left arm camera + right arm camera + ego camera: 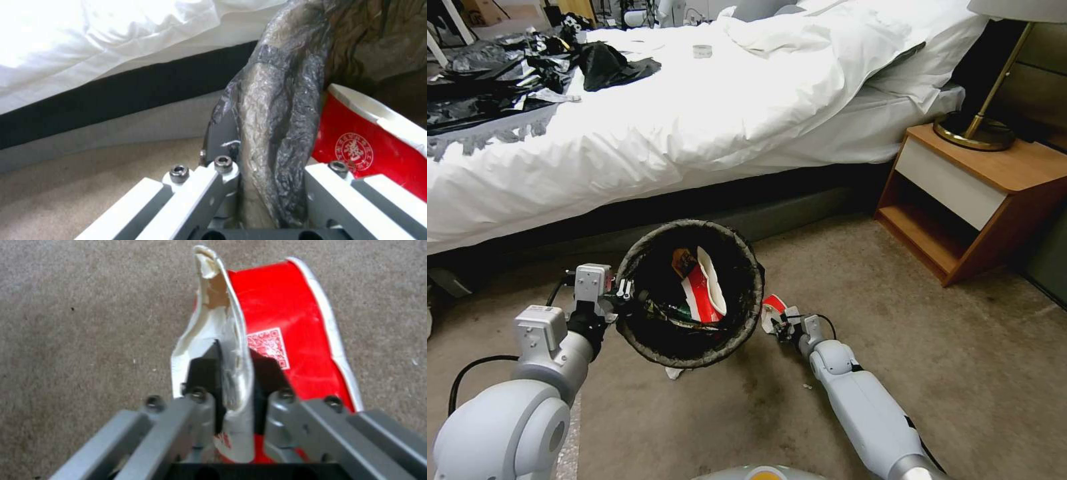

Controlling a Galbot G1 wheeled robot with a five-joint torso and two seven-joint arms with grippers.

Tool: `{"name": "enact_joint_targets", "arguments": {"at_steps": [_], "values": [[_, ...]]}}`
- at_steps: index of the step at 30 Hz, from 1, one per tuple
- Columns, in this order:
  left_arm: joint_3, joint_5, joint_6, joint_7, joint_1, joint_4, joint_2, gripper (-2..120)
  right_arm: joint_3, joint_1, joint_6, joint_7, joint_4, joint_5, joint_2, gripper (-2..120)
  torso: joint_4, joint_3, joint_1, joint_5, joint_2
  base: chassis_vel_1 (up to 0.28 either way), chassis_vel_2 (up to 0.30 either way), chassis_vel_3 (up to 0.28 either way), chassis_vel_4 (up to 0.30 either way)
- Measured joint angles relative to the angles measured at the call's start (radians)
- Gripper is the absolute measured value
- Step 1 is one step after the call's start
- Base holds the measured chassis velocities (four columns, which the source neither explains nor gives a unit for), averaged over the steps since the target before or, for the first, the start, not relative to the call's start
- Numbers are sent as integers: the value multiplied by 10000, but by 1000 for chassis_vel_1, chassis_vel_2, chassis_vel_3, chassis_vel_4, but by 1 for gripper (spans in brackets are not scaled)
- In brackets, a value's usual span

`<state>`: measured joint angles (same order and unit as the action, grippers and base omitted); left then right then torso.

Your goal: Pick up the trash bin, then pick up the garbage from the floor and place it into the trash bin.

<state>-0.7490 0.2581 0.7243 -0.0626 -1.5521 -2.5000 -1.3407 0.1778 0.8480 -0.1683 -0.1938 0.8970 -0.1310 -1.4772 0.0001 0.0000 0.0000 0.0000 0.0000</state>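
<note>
- Carpet of a beige-brown colour covers the floor of a bedroom; a bed with white sheets stands along the far side, and black plastic bags lie on its far left part.
- At the right, a wooden nightstand stands beside the bed, with the brass foot of a lamp on its top.
- The trash bin is held above the carpet in front of the bed, tilted so that its opening faces the head camera. A dark, crinkled bag lines it and folds over the rim.
- Inside the bin lie a red-and-white package, an orange-brown wrapper and some greenish litter.
- The left gripper is clamped on the left rim of the bin, one finger inside and one outside.
- The right gripper is down near the carpet, lower than the bin and to its right, its fingers closed on a torn red-and-white paper piece with a QR code.
- A small white scrap lies on the carpet under the bin.
</note>
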Motion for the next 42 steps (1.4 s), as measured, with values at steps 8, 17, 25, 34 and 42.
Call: {"name": "enact_joint_targets", "arguments": {"at_steps": [8,17,25,34,42], "values": [[-6,19,0,-8,19,-1,20,1,30,4,-3,34,15,2,24,0,0,0,0,0,0,0,0,0,0],[-21,45,0,-18,58,-1,53,1,130,256,60,176,824,-169,428,0,-1,0,-1,0,0,0,0,0,0],[26,50,0,-22,61,0,44,1,402,466,296,306,2755,-785,1179,0,-1,0,-1,2,0,0,0,0,0],[79,82,11,-24,165,49,187,1,875,1040,-492,764,6926,-2588,2148,0,-2,0,-1,3,0,0,0,0,0],[263,57,28,-23,313,248,161,1,851,1537,-1312,1380,10120,-3533,2662,0,-2,0,-1,-4,0,0,0,0,0]]}}
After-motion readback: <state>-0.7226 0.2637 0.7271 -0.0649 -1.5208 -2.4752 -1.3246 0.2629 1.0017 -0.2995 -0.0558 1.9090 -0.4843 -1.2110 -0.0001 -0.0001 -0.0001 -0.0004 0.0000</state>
